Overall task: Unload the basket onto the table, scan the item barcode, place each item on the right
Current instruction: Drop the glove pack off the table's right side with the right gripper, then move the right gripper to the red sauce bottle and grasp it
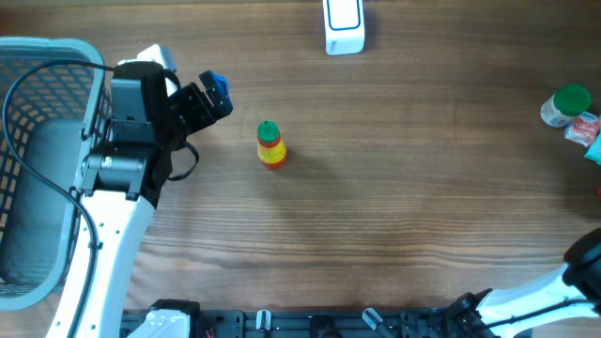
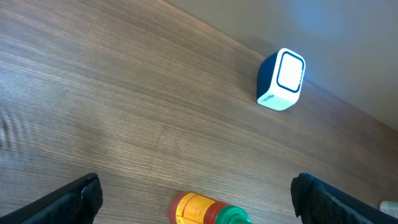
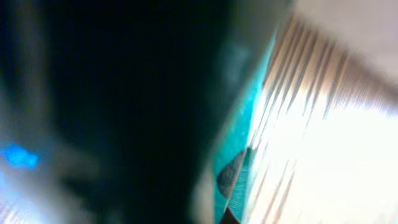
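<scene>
The item is a small bottle [image 1: 271, 147] with a green cap, a yellow label and red contents, standing on the wooden table left of centre. In the left wrist view it shows at the bottom edge [image 2: 208, 211]. My left gripper [image 1: 218, 99] hangs just left of it, open wide [image 2: 198, 190], with the bottle ahead between the two dark fingers [image 2: 78, 199] and touching neither. The white and blue scanner [image 1: 344, 26] sits at the far edge [image 2: 282, 79]. My right arm [image 1: 582, 268] is at the bottom right corner; its wrist view is dark and blurred, and its gripper is shut.
A pale blue mesh basket [image 1: 56, 47] fills the left edge, behind the left arm. A green-lidded jar [image 1: 568, 105] and some packets [image 1: 589, 133] lie at the right edge. A teal patterned shape [image 3: 239, 143] shows blurred in the right wrist view.
</scene>
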Tool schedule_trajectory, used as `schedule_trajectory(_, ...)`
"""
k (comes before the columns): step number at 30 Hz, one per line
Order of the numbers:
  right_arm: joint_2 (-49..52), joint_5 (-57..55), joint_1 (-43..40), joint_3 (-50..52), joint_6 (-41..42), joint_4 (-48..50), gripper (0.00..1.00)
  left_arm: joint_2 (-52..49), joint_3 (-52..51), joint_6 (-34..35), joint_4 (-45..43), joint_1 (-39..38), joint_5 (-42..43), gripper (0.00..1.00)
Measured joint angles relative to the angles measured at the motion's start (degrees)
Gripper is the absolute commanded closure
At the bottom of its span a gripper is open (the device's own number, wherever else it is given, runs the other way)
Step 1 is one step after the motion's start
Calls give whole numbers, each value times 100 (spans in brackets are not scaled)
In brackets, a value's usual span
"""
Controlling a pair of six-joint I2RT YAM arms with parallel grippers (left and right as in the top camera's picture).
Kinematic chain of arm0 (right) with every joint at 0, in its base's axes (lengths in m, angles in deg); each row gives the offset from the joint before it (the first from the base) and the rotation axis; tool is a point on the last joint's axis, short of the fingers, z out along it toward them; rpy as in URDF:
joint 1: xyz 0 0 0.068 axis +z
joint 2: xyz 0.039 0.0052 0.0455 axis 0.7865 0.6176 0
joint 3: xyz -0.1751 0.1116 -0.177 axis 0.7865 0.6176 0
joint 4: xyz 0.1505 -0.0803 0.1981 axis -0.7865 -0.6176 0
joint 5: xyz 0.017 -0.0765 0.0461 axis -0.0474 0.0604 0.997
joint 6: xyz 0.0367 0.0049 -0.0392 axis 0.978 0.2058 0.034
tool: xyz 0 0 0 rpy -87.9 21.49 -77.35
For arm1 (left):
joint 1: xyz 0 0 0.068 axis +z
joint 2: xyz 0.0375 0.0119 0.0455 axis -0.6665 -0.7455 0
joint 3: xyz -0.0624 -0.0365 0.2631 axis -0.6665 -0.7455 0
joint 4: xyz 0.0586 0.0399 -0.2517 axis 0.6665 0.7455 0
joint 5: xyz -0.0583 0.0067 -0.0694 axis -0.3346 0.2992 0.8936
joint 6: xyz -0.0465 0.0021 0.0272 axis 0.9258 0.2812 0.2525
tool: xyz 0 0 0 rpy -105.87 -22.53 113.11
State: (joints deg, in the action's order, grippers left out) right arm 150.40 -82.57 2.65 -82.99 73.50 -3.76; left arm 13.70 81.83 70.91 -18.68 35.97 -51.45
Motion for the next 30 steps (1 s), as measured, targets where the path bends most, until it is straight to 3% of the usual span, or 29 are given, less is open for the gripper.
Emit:
schedule_trajectory(4, 116, 98, 2, 337, 1624, -761, 95, 0, 0, 0, -2, 0, 0, 0)
schedule_trajectory(5, 125, 245, 2, 356, 1980, -933, 85, 0, 0, 0, 0, 0, 0, 0)
schedule_trajectory(6, 127, 376, 4, 367, 2223, -997, 49, 0, 0, 0, 0, 0, 0, 0)
schedule_trajectory(7, 127, 498, 15, 369, 2435, -994, 19, 0, 0, 0, -2, 0, 0, 0)
schedule_trajectory(8, 127, 590, 44, 369, 2522, -994, 0, 0, 0, 0, -2, 0, 0, 0)
schedule_trajectory(16, -11, 868, 334, 378, 2704, -1084, 0, 0, 0, 0, -2, 0, 0, 0)
schedule_trajectory(20, -1226, 1126, 721, 396, 2981, -1268, 0, 0, 0, 0, 0, 0, 0, 0)
schedule_trajectory(25, -3080, 1930, 2452, 378, 3178, -1119, 1, 0, 0, 0, 0, 0, 0, 0)
schedule_trajectory(30, -3239, 2601, 4983, 374, 2280, -350, 0, 0, 0, 0, 0, 0, 0, 0)
